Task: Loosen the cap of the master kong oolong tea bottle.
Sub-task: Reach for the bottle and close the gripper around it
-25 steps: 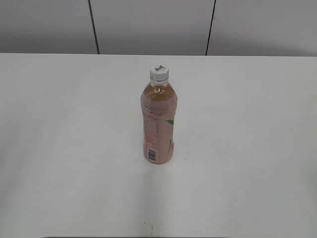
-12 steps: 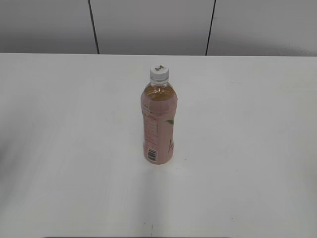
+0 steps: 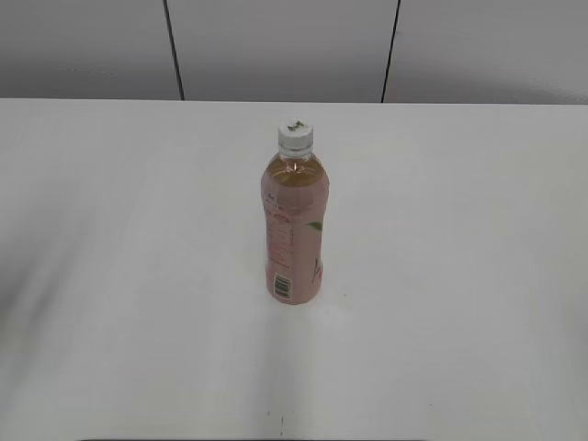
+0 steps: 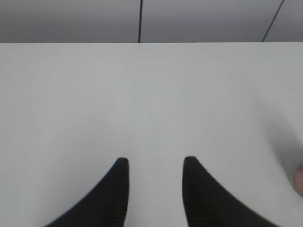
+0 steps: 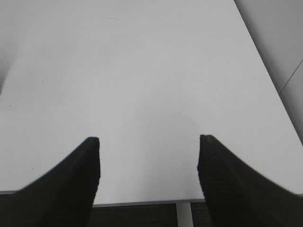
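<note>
On white table (image 3: 110, 276): tea bottle (image 3: 294, 230) upright, white cap (image 3: 296, 136) on. Left gripper (image 4: 154, 163) a bit open, empty. Right gripper (image 5: 147, 142) wide open, empty.

the master kong oolong tea bottle (image 3: 294, 230) stood upright near the middle of the white surface: slim, clear, filled with amber tea, wrapped in a pink label bearing a barcode. the cap (image 3: 296, 136), white and ribbed, sat on its neck.
</note>
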Robot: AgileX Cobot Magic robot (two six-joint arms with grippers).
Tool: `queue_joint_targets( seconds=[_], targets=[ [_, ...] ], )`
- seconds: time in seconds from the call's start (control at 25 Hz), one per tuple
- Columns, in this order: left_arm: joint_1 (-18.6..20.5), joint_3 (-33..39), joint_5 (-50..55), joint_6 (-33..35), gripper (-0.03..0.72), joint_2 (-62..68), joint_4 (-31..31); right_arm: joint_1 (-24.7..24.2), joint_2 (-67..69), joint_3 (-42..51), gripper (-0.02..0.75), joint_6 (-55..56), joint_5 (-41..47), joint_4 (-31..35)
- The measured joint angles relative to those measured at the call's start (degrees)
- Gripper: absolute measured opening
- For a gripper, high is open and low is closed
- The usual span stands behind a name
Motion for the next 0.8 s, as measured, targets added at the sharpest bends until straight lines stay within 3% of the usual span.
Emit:
queue_joint_targets(
  seconds=[0.16, 0.28, 0.44, 0.8],
  targets=[
    [-3.9, 0.0, 0.0, 0.1, 0.244, 0.0, 1.7, 0.0, 0.0, 0.0, 0.491, 0.0, 0.0, 0.0],
    [-4.7, 0.0, -1.7, -0.3, 0.244, 0.3, 3.2, 0.0, 0.0, 0.0, 0.491, 0.0, 0.0, 0.0],
    [-7.2, 0.0, -7.3, -4.2, 0.244, 2.3, 7.4, 0.0, 0.0, 0.0, 0.491, 0.0, 0.0, 0.0],
    [-18.4, 0.1, -21.8, -7.4, 0.244, 19.8, 9.1, 0.0, 0.0, 0.0, 0.491, 0.0, 0.0, 0.0]
  ],
)
